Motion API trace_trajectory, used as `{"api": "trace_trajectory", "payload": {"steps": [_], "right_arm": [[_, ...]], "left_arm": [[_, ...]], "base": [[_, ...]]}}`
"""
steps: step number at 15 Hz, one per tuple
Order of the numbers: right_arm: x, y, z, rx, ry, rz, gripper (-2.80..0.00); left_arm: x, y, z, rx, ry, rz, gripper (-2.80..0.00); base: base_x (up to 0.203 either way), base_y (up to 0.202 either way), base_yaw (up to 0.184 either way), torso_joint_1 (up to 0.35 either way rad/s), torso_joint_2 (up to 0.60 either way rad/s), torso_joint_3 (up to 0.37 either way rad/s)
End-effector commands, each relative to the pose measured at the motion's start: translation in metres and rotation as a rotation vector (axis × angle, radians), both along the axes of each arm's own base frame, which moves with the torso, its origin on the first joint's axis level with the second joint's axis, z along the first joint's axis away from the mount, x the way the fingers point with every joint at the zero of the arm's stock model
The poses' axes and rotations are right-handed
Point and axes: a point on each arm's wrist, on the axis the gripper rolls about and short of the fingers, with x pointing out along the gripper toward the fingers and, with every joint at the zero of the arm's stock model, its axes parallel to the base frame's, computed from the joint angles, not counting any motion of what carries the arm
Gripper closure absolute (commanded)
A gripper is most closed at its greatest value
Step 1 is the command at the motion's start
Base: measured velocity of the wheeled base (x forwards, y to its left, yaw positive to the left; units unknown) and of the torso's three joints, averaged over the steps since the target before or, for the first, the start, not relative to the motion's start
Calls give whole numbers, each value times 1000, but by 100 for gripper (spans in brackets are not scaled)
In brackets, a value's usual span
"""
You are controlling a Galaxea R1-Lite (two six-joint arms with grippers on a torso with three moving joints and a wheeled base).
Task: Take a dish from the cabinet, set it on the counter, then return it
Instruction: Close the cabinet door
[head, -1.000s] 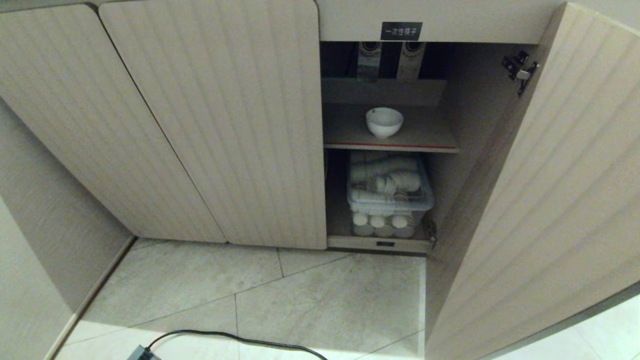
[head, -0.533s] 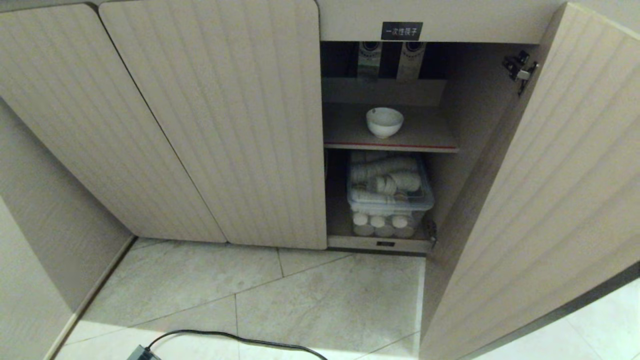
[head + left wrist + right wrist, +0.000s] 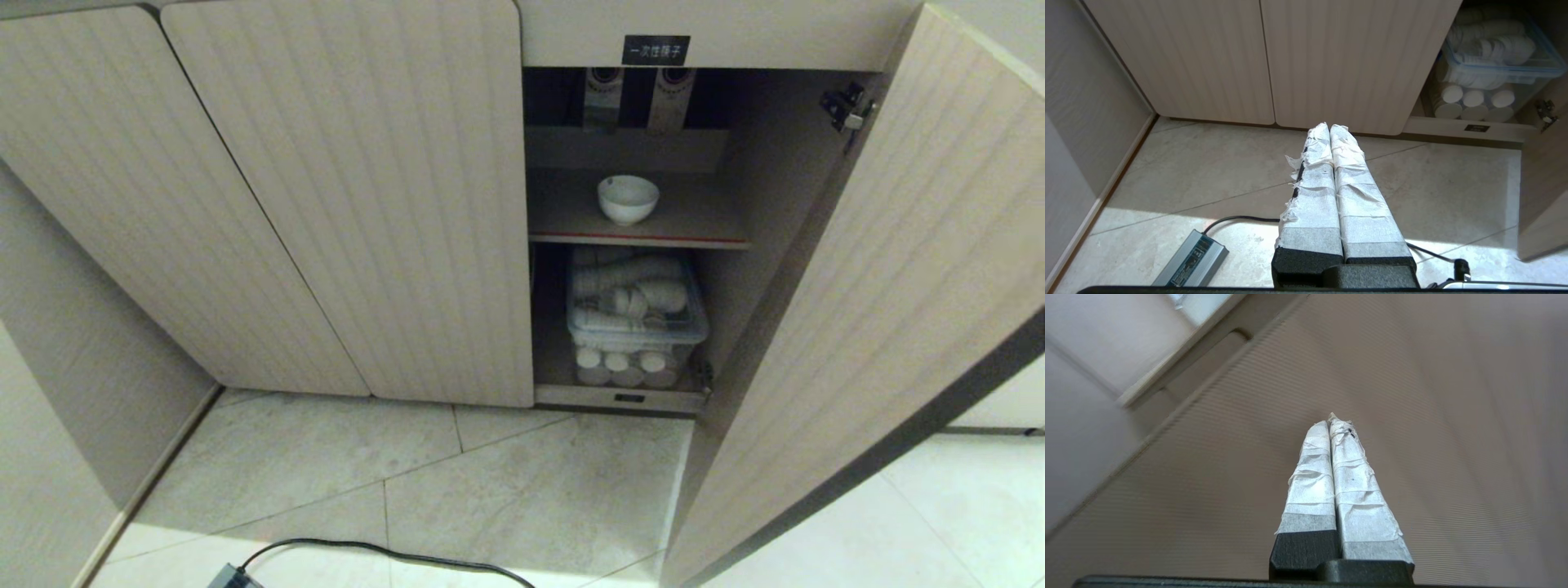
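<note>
Swung further toward closed is the cabinet door (image 3: 882,269), pushed by the right gripper (image 3: 1336,421), jaws pressed together; bowl (image 3: 627,198) is shelved beyond, left gripper (image 3: 1330,130) likewise closed.

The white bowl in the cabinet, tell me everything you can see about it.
The white bowl is small, round and deep, narrowing to a small foot, and looks like plain glazed ceramic. It stands upright with its mouth up and looks empty. It sits alone on the red-edged shelf of the open cabinet compartment, near the middle. Only the shelf touches it, and no gripper is near it.
</note>
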Motion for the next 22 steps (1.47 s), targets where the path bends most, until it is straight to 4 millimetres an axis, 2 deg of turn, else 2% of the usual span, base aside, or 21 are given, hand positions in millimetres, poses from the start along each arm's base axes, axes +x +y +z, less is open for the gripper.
{"api": "trace_trajectory", "payload": {"steps": [1,11,15,22], "right_arm": [[-1,3,5,13,-13,40,0],[35,16,3,3,-13,94,0],[46,19,-2,-3,9,95,0],[81,29,-21,-20,51,113,0]], "left_arm": [[0,0,0,-1,-1,1,0],[0,0,0,-1,-1,1,0],[0,0,0,-1,-1,1,0],[0,0,0,-1,-1,0,0]], "base": [[0,0,0,0,0,0],[0,0,0,0,0,0],[0,0,0,0,0,0],[0,0,0,0,0,0]]}}
